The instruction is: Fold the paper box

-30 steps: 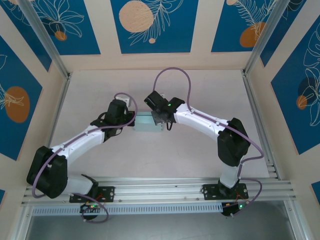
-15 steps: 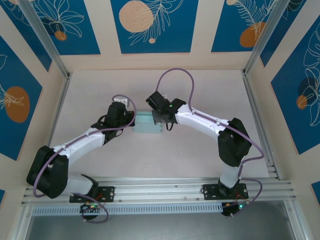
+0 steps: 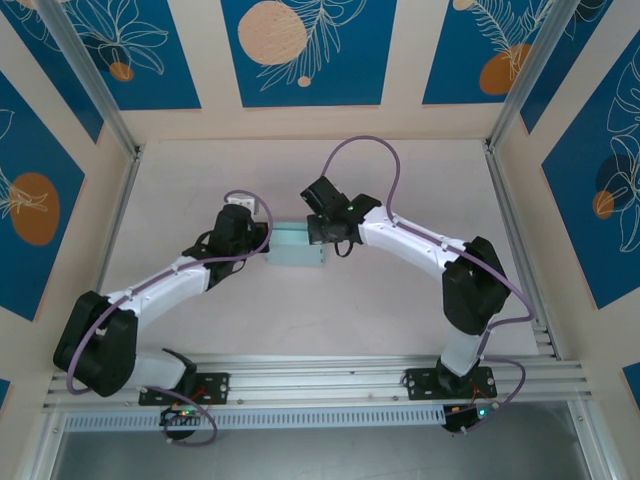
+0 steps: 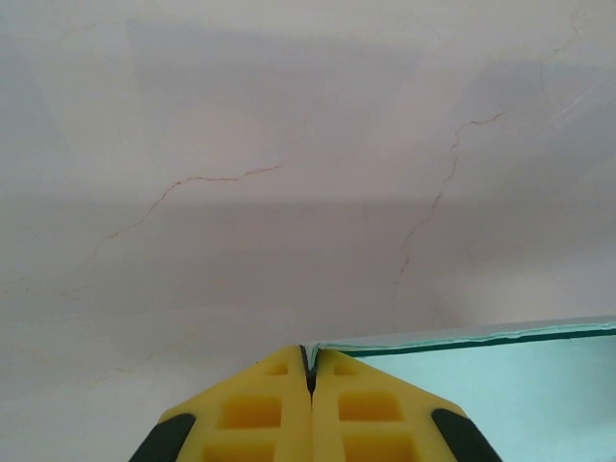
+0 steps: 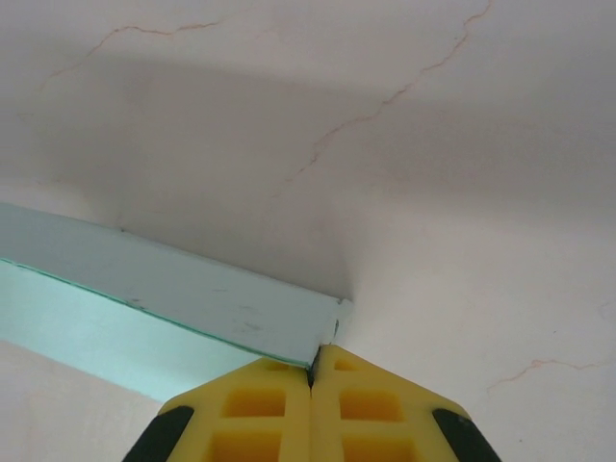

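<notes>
Pale light-blue paper box [image 3: 296, 248] of thin card lies in the middle of the whitish, marble-like tabletop [image 3: 380, 300], between my two arms. My left claw [image 4: 310, 371], its yellow fingers pressed together, pinches the thin edge on the left side of it. My right claw [image 5: 314, 371] is closed too, clamped on the far right corner. Thin brownish veins run over the surface. Around it stand beige walls [image 3: 400, 120] with blue panels [image 3: 350, 60] showing white leaves and orange circles.

A pale, finely cracked tabletop [image 3: 300, 310] sits between cream walls [image 3: 210, 120] bearing blue panels [image 3: 305, 50] with orange discs.
</notes>
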Controlling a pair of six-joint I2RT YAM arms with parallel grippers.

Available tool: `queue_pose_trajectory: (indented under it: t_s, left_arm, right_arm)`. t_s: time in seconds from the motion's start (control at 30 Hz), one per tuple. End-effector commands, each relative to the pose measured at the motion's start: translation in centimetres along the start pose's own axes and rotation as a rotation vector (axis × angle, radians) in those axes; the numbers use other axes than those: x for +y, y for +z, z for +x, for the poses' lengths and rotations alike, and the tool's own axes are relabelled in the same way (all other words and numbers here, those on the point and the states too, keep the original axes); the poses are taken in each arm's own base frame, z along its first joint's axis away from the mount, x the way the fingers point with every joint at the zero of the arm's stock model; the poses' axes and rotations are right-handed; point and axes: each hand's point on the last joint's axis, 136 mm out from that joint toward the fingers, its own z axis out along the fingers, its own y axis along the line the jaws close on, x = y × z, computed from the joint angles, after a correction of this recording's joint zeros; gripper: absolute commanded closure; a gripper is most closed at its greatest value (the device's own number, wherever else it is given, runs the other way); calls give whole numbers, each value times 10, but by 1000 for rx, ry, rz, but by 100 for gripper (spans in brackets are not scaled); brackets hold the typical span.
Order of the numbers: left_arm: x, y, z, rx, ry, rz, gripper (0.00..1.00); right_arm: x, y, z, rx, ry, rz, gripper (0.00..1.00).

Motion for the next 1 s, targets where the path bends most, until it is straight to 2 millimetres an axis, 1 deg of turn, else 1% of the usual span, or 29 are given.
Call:
queue_pose_trajectory:
  t_s: [0.0, 0.2, 0.47, 0.67, 0.8, 0.97]
  left_arm:
    - [-24, 5, 29, 99, 25, 130, 100]
    - [-26, 5, 30, 100, 36, 135, 100]
    - [-27, 7, 33, 109, 49, 130, 100]
    - [-26, 8, 34, 112, 55, 125, 100]
    - [-26, 8, 34, 111, 60, 122, 100]
    - [-26, 8, 34, 111, 62, 118, 100]
  right_arm:
    - [64, -25, -27, -89, 44, -297, 95]
    - [64, -23, -29, -74, 94, -327, 95]
    - [74, -25, -33, -50, 138, -427, 95]
    - [83, -33, -36, -29, 161, -520, 95]
    - [83, -39, -38, -27, 176, -552, 95]
    - [84, -47, -40, -6, 217, -638, 95]
